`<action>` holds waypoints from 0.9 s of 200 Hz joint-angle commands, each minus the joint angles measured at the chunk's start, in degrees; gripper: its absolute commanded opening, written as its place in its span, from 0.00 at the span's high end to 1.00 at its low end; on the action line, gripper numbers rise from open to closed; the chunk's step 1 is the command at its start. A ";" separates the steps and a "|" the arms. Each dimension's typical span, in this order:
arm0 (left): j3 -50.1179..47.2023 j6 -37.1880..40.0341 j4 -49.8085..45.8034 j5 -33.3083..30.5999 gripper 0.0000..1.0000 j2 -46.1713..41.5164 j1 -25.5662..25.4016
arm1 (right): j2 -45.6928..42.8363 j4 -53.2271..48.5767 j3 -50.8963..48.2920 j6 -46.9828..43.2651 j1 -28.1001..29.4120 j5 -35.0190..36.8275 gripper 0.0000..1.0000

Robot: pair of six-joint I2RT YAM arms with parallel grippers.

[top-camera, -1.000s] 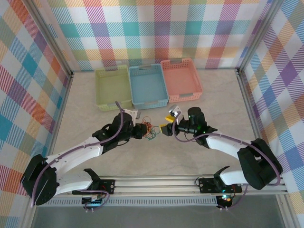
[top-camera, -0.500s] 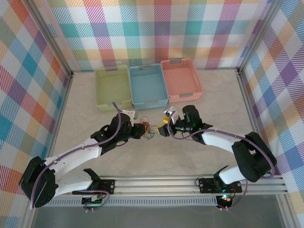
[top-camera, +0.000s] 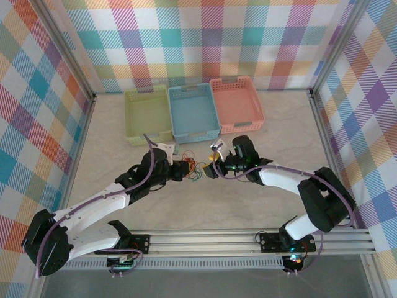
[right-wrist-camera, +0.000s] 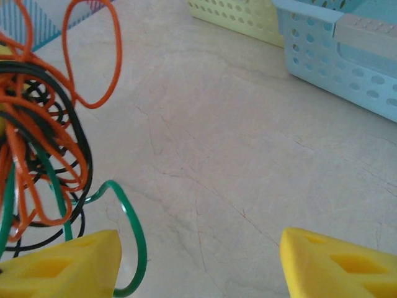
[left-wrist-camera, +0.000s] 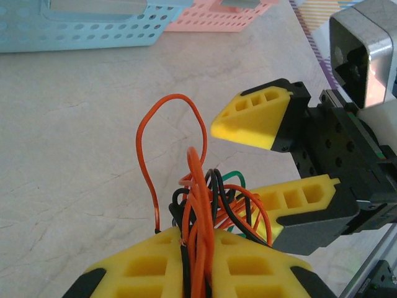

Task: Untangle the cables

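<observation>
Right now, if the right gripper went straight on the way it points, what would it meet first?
Most likely the cables, pinched by the left gripper. The right gripper, fingers open, faces that clump at close range, though depth is hard to judge.

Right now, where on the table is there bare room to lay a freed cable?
Bare table between the pink basket and the right wall, and left of the green basket. Crowded at centre: left gripper and right gripper at the cables, near the blue basket.
</observation>
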 commanded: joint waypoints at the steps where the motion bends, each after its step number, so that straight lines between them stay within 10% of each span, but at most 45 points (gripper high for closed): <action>1: -0.61 -0.73 2.20 1.43 0.85 -1.26 0.60 | 1.14 -2.42 2.09 -1.13 0.70 5.10 0.30; 180: -0.83 -0.57 0.69 -0.37 0.85 -3.40 0.58 | 2.30 -9.02 4.39 1.62 2.24 39.34 0.30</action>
